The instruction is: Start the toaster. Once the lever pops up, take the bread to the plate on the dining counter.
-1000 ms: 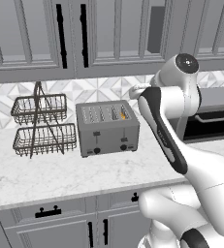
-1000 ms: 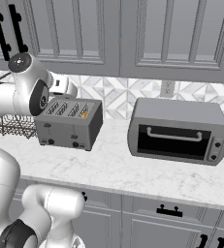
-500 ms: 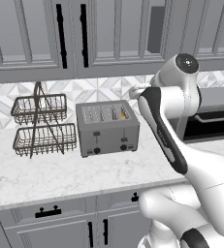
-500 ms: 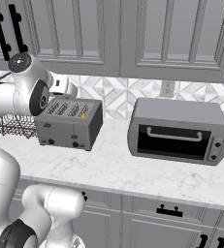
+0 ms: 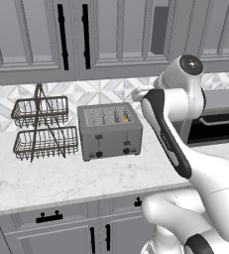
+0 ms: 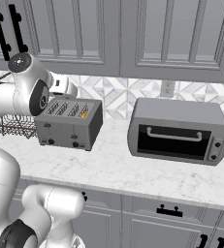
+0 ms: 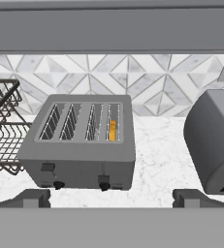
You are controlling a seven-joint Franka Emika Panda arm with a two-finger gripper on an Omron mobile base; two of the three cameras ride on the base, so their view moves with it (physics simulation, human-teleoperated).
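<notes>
The gripper (image 7: 111, 198) hangs wide, empty — it should drop onto the toaster (image 7: 79, 145) lever beside the bread (image 7: 112, 130).

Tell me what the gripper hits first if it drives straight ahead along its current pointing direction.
Most likely the toaster: it sits centred ahead of the open gripper, with nothing between them. Depth is hard to judge, so first contact could be its top or its front face.

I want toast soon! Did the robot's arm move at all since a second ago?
No. In the left base view the arm sits at the same spot beside the toaster as before, and the bread is in its slot.
</notes>
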